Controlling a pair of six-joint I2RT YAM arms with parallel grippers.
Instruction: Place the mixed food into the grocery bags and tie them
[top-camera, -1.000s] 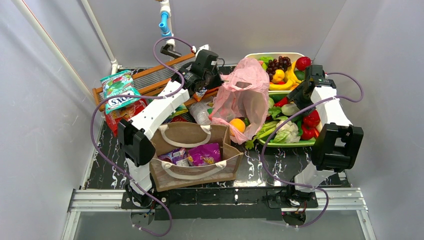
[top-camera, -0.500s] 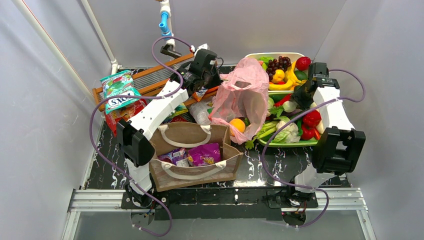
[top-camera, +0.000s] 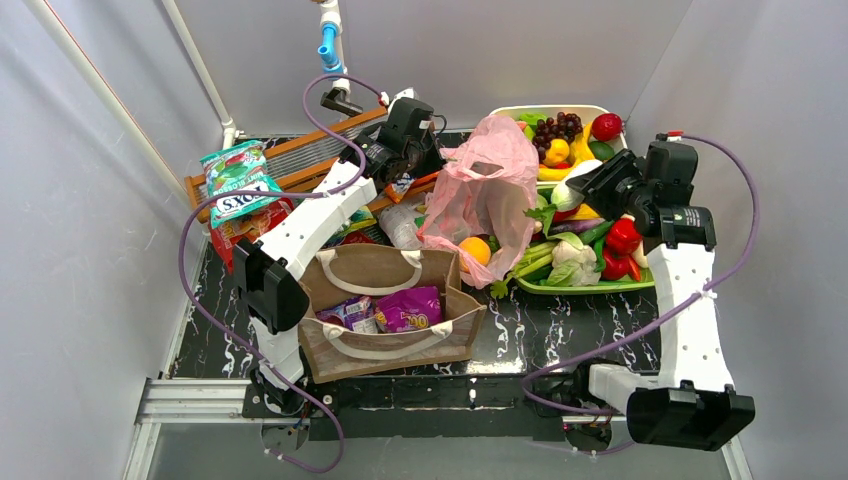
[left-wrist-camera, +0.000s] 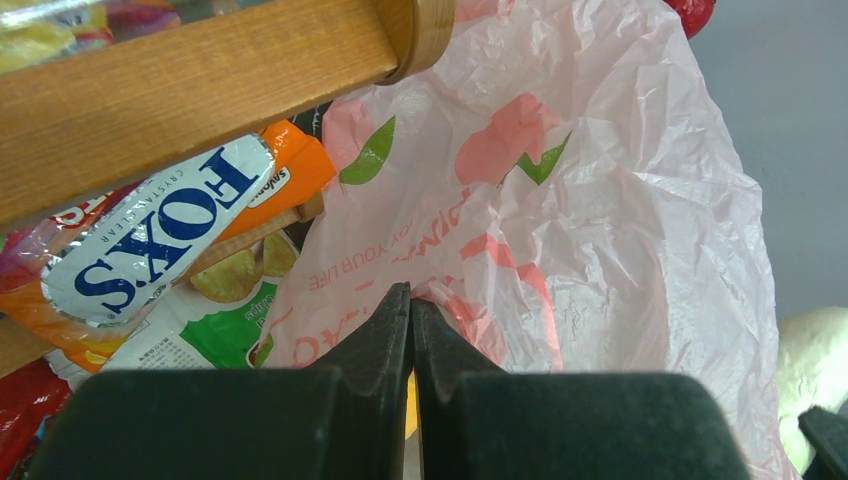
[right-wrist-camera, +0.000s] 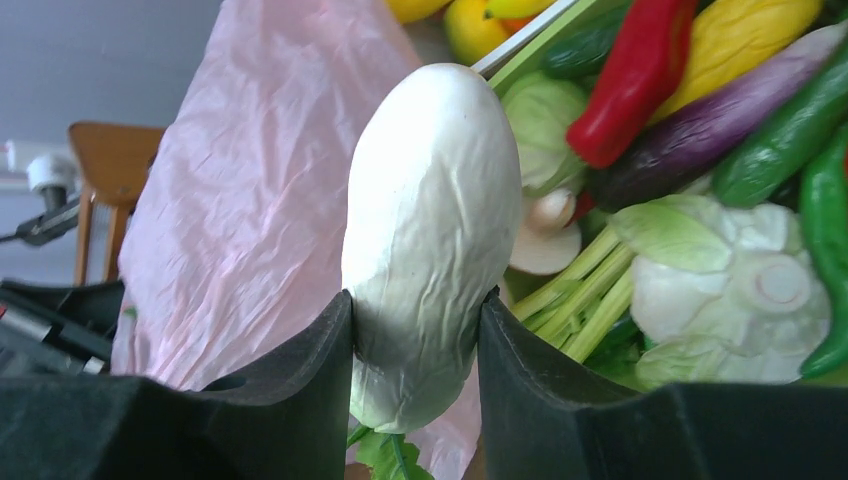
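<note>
The pink grocery bag (top-camera: 490, 185) stands upright mid-table, with an orange (top-camera: 475, 250) showing low in its mouth. My left gripper (top-camera: 428, 160) is shut on the bag's left edge; in the left wrist view the jaws (left-wrist-camera: 411, 300) pinch pink plastic (left-wrist-camera: 600, 200). My right gripper (top-camera: 592, 185) is shut on a white radish (top-camera: 570, 188) with green leaves, held above the green tray (top-camera: 585, 286), just right of the bag. The radish (right-wrist-camera: 432, 220) fills the right gripper (right-wrist-camera: 415, 310), the bag (right-wrist-camera: 250, 200) behind it. The brown tote (top-camera: 400, 352) holds a purple packet (top-camera: 408, 308).
A wooden rack (top-camera: 300, 160) at the back left carries a Fox's packet (top-camera: 240, 200) and other snack packets. A white tray (top-camera: 505, 112) of toy fruit sits at the back right. Peppers, cauliflower and other vegetables lie in the green tray. Walls close in on both sides.
My right gripper closed on the radish and lifted it out of the green tray, its wrist swinging to the right. The left gripper and the pink bag stayed put.
</note>
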